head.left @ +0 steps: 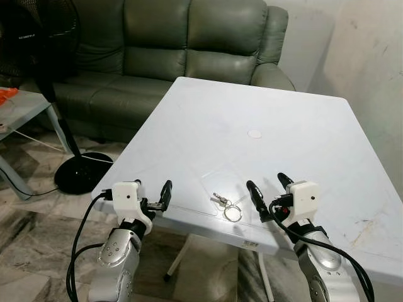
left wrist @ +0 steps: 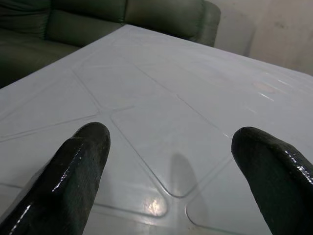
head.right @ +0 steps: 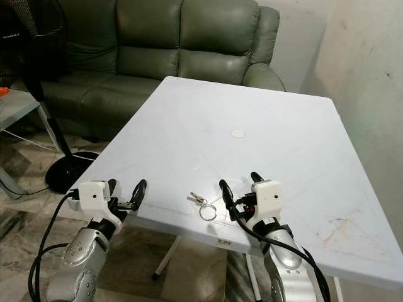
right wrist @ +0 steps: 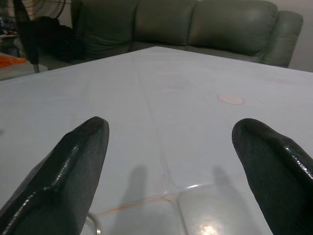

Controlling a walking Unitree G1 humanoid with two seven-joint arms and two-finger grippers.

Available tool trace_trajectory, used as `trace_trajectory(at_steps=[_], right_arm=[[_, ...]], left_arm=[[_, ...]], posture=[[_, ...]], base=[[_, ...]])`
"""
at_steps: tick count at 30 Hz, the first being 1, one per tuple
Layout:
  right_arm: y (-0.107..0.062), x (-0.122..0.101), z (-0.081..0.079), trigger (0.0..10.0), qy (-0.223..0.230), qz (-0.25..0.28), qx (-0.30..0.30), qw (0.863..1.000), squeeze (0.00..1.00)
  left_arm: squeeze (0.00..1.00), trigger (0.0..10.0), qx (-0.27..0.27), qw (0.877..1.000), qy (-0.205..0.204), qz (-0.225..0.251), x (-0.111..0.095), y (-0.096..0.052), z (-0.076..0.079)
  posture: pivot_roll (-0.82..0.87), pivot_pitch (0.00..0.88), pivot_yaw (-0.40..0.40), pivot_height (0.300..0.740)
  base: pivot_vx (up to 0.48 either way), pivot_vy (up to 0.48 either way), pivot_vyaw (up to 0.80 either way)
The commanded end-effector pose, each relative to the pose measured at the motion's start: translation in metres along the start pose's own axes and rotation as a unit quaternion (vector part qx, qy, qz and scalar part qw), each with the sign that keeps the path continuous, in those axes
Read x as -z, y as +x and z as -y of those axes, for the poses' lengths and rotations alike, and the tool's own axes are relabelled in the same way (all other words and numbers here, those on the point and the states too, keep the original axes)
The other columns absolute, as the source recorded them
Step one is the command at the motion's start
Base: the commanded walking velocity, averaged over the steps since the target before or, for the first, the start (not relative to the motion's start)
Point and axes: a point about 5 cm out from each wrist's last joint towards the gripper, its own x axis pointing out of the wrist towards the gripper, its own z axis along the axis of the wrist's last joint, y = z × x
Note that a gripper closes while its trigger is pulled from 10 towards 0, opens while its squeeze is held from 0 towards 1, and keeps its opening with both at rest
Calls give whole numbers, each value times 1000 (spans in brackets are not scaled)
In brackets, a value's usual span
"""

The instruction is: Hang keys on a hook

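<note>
left arm raised, bent forward | left gripper (head.left: 153,194) fingers spread | right arm raised, forward | right gripper (head.left: 269,185) fingers spread, pointing ahead

the table (head.left: 264,107) is smooth white plastic with a soft sheen. the keys (head.left: 228,206) look like shiny metal. each hand's black fingers (left wrist: 73,176) are glossy. the sofa (head.left: 189,44) looks like matt grey-green leather.

Small pale lettering runs across the black fan (head.left: 47,38) head, too small and blurred to read.
</note>
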Motion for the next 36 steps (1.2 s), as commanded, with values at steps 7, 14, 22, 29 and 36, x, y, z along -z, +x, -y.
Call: trace_trajectory(at_steps=[7, 14, 22, 29, 36], right_arm=[[-1, -2, 2, 10000, 2, 0, -2, 1000, 0], [-1, -1, 2, 10000, -1, -4, -6, 1000, 0], [3, 3, -8, 10000, -47, -31, -38, 998, 0], [14, 9, -16, 10000, -75, -72, -74, 992, 0], [24, 9, -25, 10000, -41, -90, -111, 989, 0]], left_arm=[[0, 10000, -7, 1000, 10, -4, 0, 0, -1], [0, 10000, -7, 1000, 10, -4, 0, 2, -1], [0, 10000, 35, 999, 10, -22, 7, -3, 10], [0, 10000, 81, 995, 18, -46, 16, -9, 26], [0, 10000, 89, 995, 17, -50, 17, -11, 30]], posture=[[31, 17, -72, 740], [30, 11, -71, 740], [29, 9, -69, 740], [36, 25, -72, 740], [43, 32, -77, 740]], base=[[0, 0, 0], [0, 0, 0], [0, 0, 0], [0, 0, 0], [0, 0, 0]])
